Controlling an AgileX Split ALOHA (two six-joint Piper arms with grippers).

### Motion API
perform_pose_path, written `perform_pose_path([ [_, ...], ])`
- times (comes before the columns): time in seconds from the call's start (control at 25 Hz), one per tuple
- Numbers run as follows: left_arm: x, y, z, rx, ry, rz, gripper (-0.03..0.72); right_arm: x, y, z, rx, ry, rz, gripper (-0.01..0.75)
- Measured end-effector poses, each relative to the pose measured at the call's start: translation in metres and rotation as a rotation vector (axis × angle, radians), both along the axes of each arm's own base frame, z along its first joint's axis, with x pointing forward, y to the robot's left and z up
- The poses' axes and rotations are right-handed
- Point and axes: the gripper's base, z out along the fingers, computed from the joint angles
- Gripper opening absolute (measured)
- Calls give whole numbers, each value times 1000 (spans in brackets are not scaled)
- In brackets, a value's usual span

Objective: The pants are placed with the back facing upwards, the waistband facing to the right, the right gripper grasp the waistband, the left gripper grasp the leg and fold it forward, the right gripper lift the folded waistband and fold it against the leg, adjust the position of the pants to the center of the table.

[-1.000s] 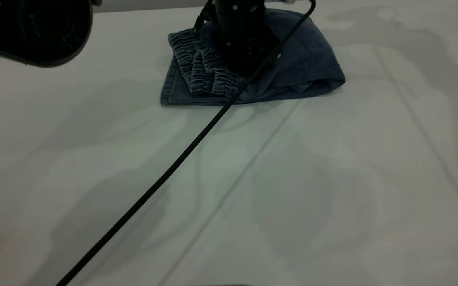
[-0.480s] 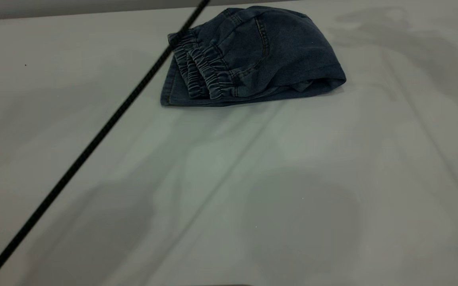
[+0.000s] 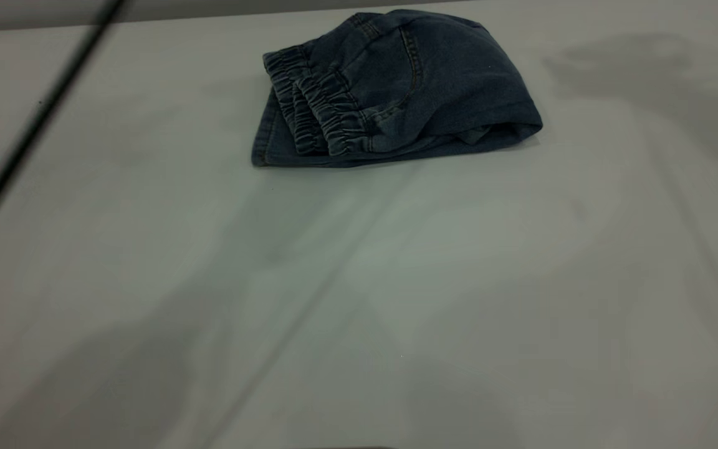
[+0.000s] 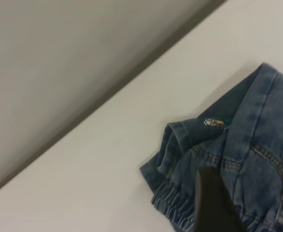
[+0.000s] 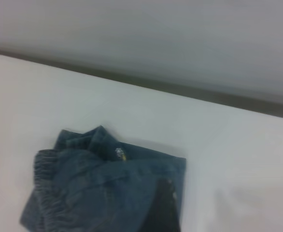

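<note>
The pants (image 3: 396,87) lie folded into a compact blue denim bundle at the far middle of the table (image 3: 396,280). A back pocket faces up. The gathered waistband (image 3: 315,106) is stacked in ruffled layers on the bundle's left side. A small print shows on the bundle's far side. Neither gripper appears in the exterior view. In the left wrist view a dark tip of my left gripper (image 4: 214,205) hangs above the waistband (image 4: 175,212). In the right wrist view a dark part of my right gripper (image 5: 161,208) is over the pants (image 5: 98,193), apart from the cloth.
A blurred black cable (image 3: 28,131) crosses the upper left corner of the exterior view. The table's far edge (image 3: 178,12) runs just behind the bundle. Bare white tabletop stretches in front of and beside the pants.
A black gripper that stood on the bundle one second ago has left the exterior view. Its cable has swept from the middle to the far left. The pants have stayed put.
</note>
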Motion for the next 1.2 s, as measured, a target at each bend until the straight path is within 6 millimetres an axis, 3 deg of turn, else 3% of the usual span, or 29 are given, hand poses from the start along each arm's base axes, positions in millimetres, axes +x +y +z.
perform_pose_path([
  [0.32, -75, 50, 75, -25, -33, 6, 360, -77, -3, 64, 27, -86, -11, 570],
  [0.52, -144, 95, 115, -60, -80, 4, 360, -157, -6, 99, 37, -152, -12, 570],
  [0.72, -221, 142, 138, -135, -130, -11, 360, -241, -10, 110, 40, -205, -11, 570],
  [0.96, -297, 191, 129, -171, -178, -15, 360, -328, -13, 97, 61, -258, -3, 570],
  [1.08, -328, 212, 114, -183, -195, -15, 360, -362, -13, 79, 73, -261, 12, 570],
  [1.2, -347, 224, 94, -178, -187, -15, 360, -385, -14, 53, 65, -242, 18, 570],
])
